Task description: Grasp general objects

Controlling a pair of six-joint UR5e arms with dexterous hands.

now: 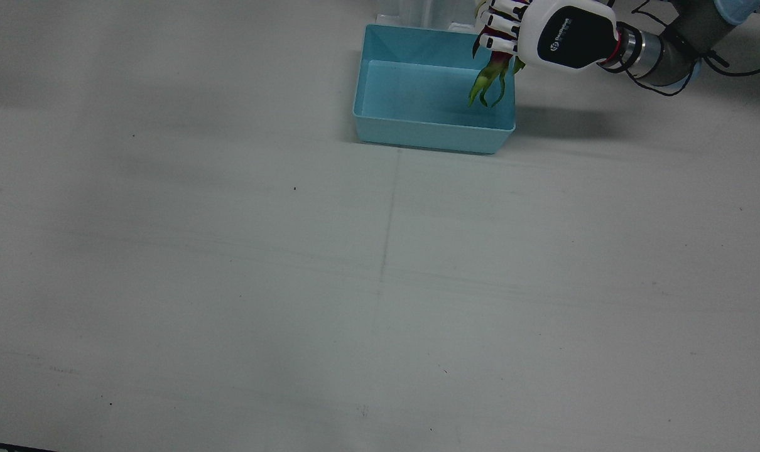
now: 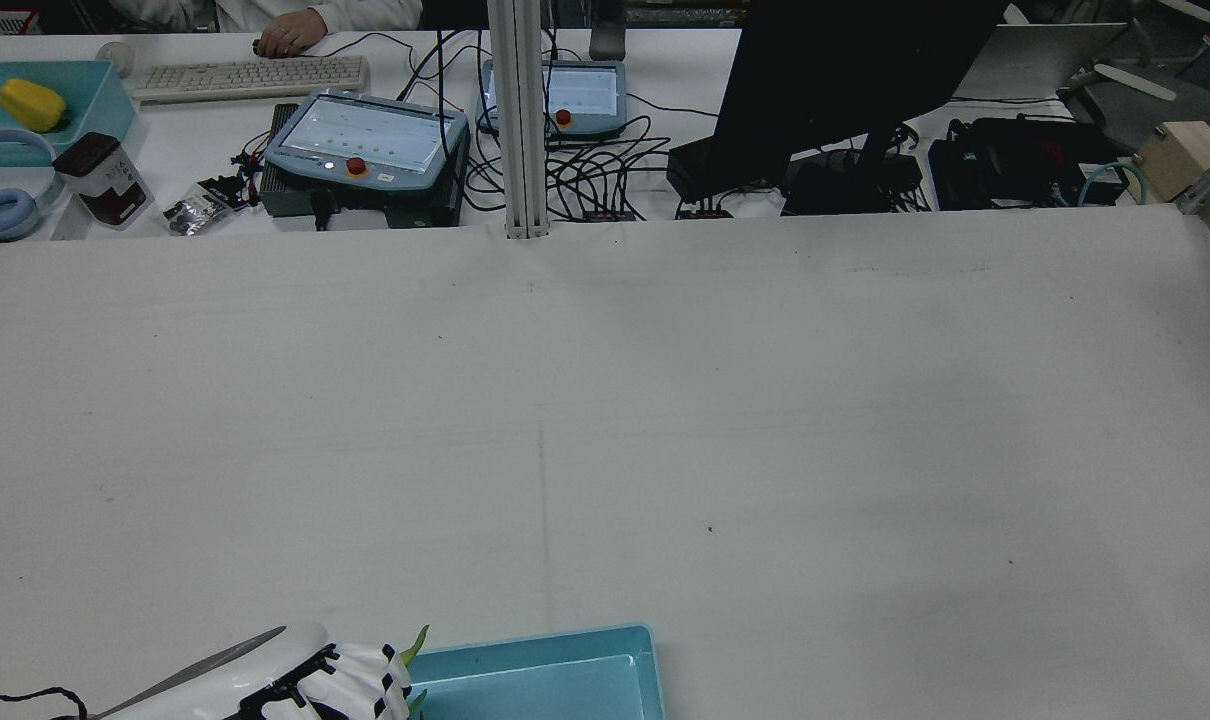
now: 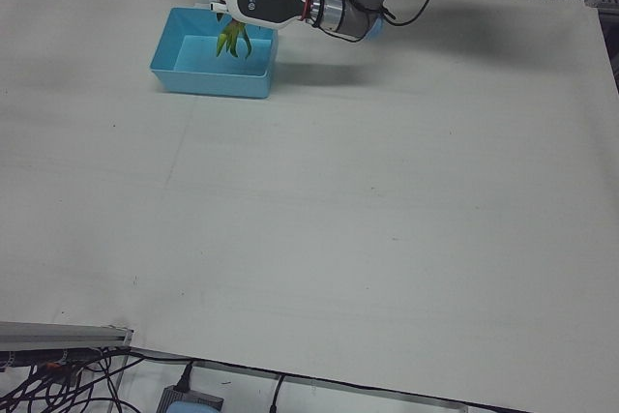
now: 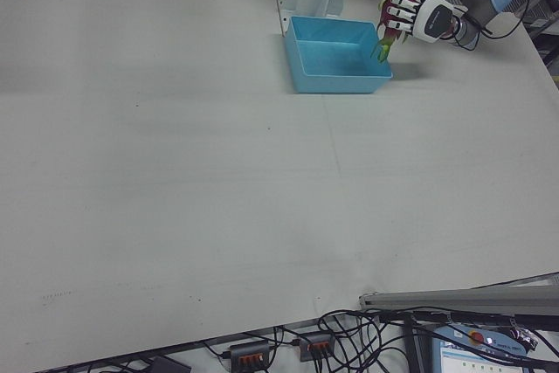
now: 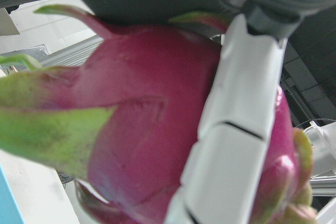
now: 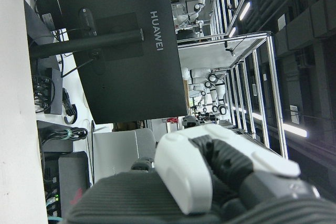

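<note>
Status: grasp done, judging by pics. Left hand [image 1: 546, 34] holding dragon fruit [image 1: 494, 74] aloft, fingers [image 1: 500, 25] wrapping round red body, green leaf tips hanging down over right end of blue bin [image 1: 418, 132]. Fruit hanging clear of bin floor, not touching as far as visible. Remaining, prob.: lowering and letting go into bin, or carrying elsewhere; task line not saying which.

Right hand [image 6: 210, 177]: showing only in own cam, nothing seen held; fingers' state not readable, cannot tell.

View diffs:
- Front view: showing leaf tips dangling inside bin outline; fruit body mostly hiding behind fingers.
- Left hand view: showing pink skin filling frame w/ white finger lying across it, contact confirmed; bin barely showing.
- Rear view: catching only hand top, one leaf tip, bin's far edge at bottom; rest of worktop [image 2: 605, 420] bare.
- Right-front view: showing hand beside bin's far corner.
</note>
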